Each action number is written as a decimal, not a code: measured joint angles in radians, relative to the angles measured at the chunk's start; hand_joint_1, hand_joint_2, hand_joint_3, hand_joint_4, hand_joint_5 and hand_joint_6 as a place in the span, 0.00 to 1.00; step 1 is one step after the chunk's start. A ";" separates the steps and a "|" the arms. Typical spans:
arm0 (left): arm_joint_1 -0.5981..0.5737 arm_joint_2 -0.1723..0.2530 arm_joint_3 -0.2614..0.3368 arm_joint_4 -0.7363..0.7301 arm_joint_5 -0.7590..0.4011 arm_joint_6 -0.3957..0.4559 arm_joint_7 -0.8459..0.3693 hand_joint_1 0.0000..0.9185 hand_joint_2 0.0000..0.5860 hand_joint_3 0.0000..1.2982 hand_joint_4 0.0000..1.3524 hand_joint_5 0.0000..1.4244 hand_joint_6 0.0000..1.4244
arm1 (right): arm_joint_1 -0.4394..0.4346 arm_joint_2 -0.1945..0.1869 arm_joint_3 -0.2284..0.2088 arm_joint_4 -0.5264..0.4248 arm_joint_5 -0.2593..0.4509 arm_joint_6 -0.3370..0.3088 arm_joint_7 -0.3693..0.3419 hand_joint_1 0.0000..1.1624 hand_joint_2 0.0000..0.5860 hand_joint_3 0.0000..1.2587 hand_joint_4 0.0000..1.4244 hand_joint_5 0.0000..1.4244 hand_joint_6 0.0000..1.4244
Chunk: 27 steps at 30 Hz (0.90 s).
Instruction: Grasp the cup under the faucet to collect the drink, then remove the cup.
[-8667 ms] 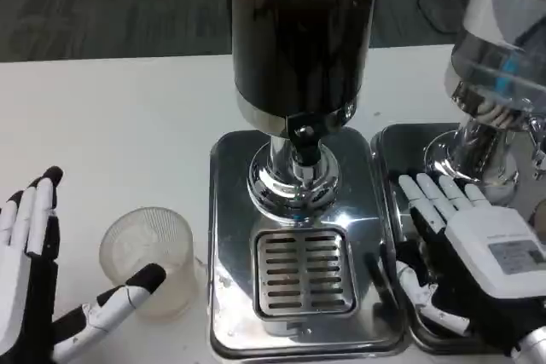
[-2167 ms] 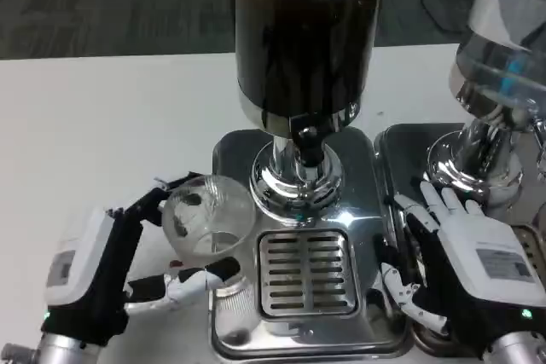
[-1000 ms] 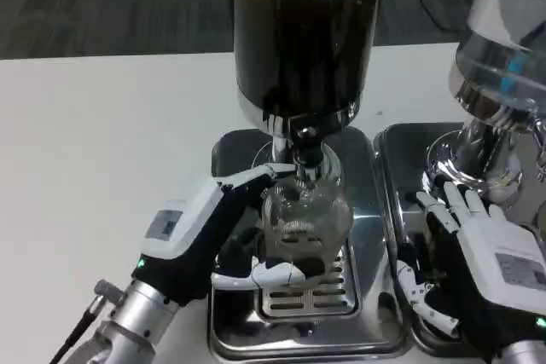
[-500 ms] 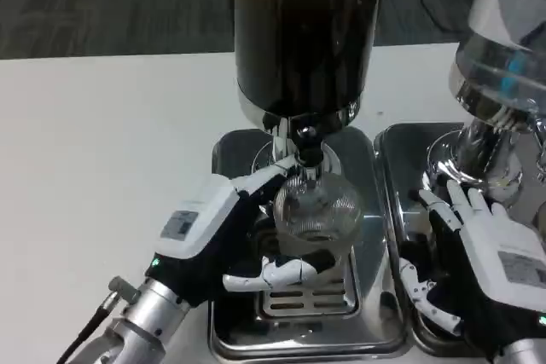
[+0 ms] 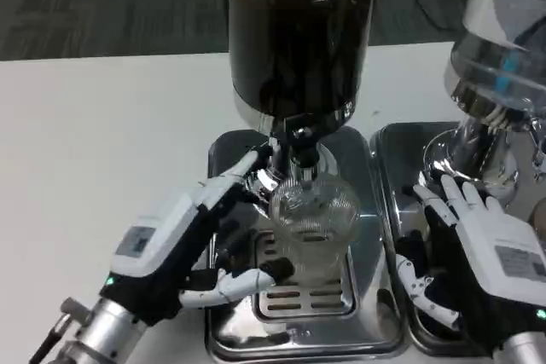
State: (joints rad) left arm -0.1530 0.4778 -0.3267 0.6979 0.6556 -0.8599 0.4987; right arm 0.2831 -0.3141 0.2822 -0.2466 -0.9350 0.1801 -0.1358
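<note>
I see left hand (image 5: 183, 240) released, drawing away from cup (image 5: 311, 219) under faucet (image 5: 300, 138) (over drip grille (image 5: 294, 291)) | right hand (image 5: 478, 253) released, fingers apart

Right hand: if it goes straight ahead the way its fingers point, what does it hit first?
Probably the chrome base of the second dispenser. The right hand rests open over that dispenser's tray, fingers pointing up-picture at the base. Depth is unclear, so the gap can't be judged.
</note>
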 measured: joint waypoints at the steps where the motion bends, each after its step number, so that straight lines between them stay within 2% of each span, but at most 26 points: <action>1: 0.010 0.007 0.007 -0.007 -0.011 0.000 -0.002 0.18 0.15 0.10 0.14 0.30 0.22 | -0.001 -0.002 0.000 0.004 0.000 0.000 0.000 0.35 0.87 0.12 0.00 0.00 0.00; 3: 0.038 0.017 0.039 -0.027 -0.035 -0.003 -0.002 0.18 0.15 0.14 0.17 0.31 0.24 | -0.004 -0.003 0.000 0.006 0.003 -0.005 0.000 0.35 0.87 0.12 0.00 0.00 0.00; 10: 0.086 0.015 0.088 -0.096 -0.063 -0.013 -0.002 0.19 0.17 0.19 0.21 0.35 0.27 | -0.008 -0.008 -0.004 0.007 0.019 -0.008 0.000 0.36 0.87 0.11 0.00 0.00 0.00; 12: 0.112 0.015 0.121 -0.134 -0.078 -0.016 -0.004 0.11 0.16 0.18 0.19 0.32 0.24 | -0.006 -0.014 -0.009 0.003 0.019 -0.008 0.000 0.36 0.87 0.11 0.00 0.00 0.00; 15: 0.146 0.016 0.165 -0.189 -0.103 -0.008 -0.009 0.08 0.16 0.15 0.17 0.30 0.22 | 0.005 -0.019 -0.019 -0.005 0.027 -0.014 0.000 0.36 0.87 0.07 0.00 0.00 0.00; 17: 0.176 0.017 0.198 -0.245 -0.105 0.016 -0.019 0.01 0.17 0.09 0.09 0.24 0.17 | 0.018 -0.027 -0.030 -0.021 0.027 -0.018 0.000 0.36 0.87 0.05 0.00 0.00 0.00; 20: 0.219 0.026 0.258 -0.351 -0.139 0.054 -0.057 0.00 0.16 0.02 0.00 0.14 0.07 | 0.026 -0.056 -0.036 -0.039 0.017 -0.026 0.000 0.36 0.87 0.03 0.00 0.00 0.00; 23: 0.231 0.030 0.302 -0.434 -0.200 0.070 -0.117 0.00 0.14 0.00 0.00 0.07 0.02 | 0.028 -0.081 -0.036 -0.039 0.000 -0.038 0.004 0.36 0.87 0.00 0.00 0.00 0.00; 27: 0.242 0.030 0.322 -0.509 -0.294 0.080 -0.206 0.00 0.19 0.00 0.00 0.00 0.00 | 0.038 -0.099 -0.037 -0.034 -0.015 -0.066 -0.002 0.36 0.89 0.00 0.00 0.00 0.00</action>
State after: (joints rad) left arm 0.0889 0.5080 -0.0049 0.1891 0.3620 -0.7803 0.2929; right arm 0.3210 -0.4136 0.2448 -0.2802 -0.9498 0.1138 -0.1375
